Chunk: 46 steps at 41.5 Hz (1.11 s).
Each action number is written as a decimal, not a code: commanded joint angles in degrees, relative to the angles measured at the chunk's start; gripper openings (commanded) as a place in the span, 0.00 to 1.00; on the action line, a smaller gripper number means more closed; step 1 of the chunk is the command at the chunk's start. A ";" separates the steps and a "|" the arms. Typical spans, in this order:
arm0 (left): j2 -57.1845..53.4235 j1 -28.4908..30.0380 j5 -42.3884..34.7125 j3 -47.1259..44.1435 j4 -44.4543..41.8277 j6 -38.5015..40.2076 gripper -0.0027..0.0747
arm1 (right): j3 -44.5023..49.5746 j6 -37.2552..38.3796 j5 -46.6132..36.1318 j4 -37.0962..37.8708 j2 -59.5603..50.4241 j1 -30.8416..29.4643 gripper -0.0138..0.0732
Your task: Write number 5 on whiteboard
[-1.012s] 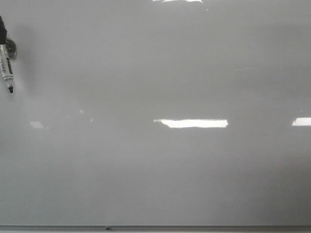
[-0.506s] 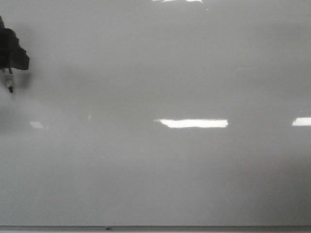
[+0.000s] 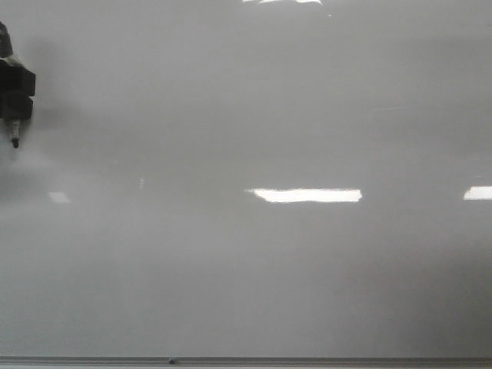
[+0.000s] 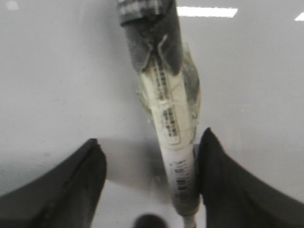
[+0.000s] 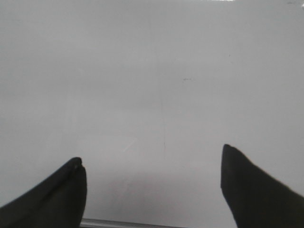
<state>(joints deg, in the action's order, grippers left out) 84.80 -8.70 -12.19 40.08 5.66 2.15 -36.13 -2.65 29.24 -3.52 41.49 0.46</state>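
A large glossy pale grey whiteboard [image 3: 254,123] fills the front view, with a thin grey metal edge strip [image 3: 307,360] along its bottom and bright rectangular light reflections [image 3: 306,195] on its surface. No written number 5 can be seen anywhere on the whiteboard in any view. At the far left edge of the whiteboard, well above the edge strip, the dark left gripper [image 3: 14,92] is partly in view with a marker [image 3: 14,134] poking out below it, its black tip pointing down toward the strip. A second ago, most of the marker's white labelled barrel was exposed; now the gripper covers nearly all of it and only the short tip end shows. The tip itself sits at almost the same spot on the whiteboard as before. In the left wrist view, the left gripper [image 4: 149,164] has its two dark fingers [image 4: 71,190] spread wide, and the marker [image 4: 166,118], wrapped in clear tape, lies against one finger only; whether that gripper actually pinches it cannot be told. In the right wrist view, the right gripper [image 5: 153,166] is spread apart over bare whiteboard [image 5: 152,71], just beside the edge strip [image 5: 128,223].
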 commanded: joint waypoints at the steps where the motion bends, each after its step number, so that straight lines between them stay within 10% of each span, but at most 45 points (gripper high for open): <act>1: -1.19 -0.48 -4.79 1.58 -0.10 0.06 0.27 | -1.30 -0.44 -4.24 -0.37 0.08 -0.21 0.85; 16: -6.20 -0.48 3.31 1.67 -0.10 0.06 0.01 | -1.57 -0.44 -4.42 -0.37 0.08 -0.21 0.85; 29: -15.79 -0.48 43.99 11.07 -8.36 -1.06 0.01 | -9.87 -0.58 9.46 -3.29 2.14 -0.10 0.85; 46: -16.57 -0.48 69.13 24.46 19.95 -45.79 0.01 | -21.14 -21.83 23.31 -16.06 11.90 4.10 0.85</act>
<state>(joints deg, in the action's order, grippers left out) 69.74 -8.80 56.53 61.43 15.23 -33.20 -54.52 -18.50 54.40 -15.00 51.95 3.09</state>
